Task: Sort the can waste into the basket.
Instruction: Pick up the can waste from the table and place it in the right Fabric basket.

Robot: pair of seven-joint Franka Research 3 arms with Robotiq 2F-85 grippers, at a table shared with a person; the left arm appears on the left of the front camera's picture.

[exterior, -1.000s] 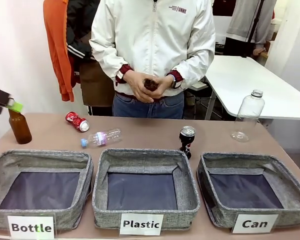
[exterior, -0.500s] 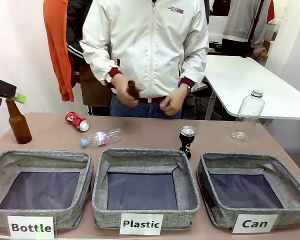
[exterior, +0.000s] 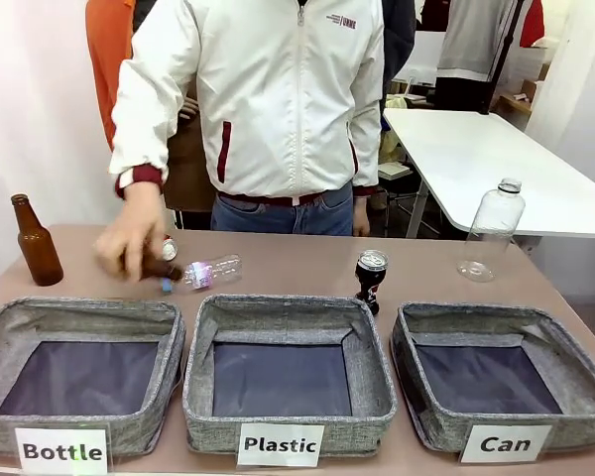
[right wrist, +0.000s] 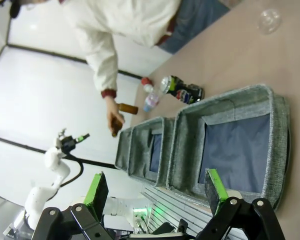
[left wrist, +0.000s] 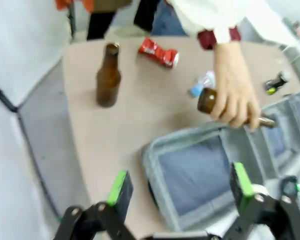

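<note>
Since half a second ago the person's hand (exterior: pixel 129 238) has dropped from waist height to the table, bringing a brown bottle (left wrist: pixel 210 101) held on its side. The left gripper (left wrist: pixel 180 184) has left the front view's 9 o'clock edge. Its fingers are spread wide. The right gripper (right wrist: pixel 155 189) is likewise agape and holds nothing.

The crushed red can (left wrist: pixel 157 51) lies at the table's 10 o'clock, and in the front view the hand mostly hides it. The Pepsi can (exterior: pixel 371 276) stands upright past the Plastic basket (exterior: pixel 288 307), at 11 o'clock from the Can basket (exterior: pixel 476 319). A plastic bottle (exterior: pixel 210 271) lies between the two cans. An upright brown bottle (exterior: pixel 35 243) stands at far 9 o'clock, and a clear bottle (exterior: pixel 494 226) at 2 o'clock.
</note>
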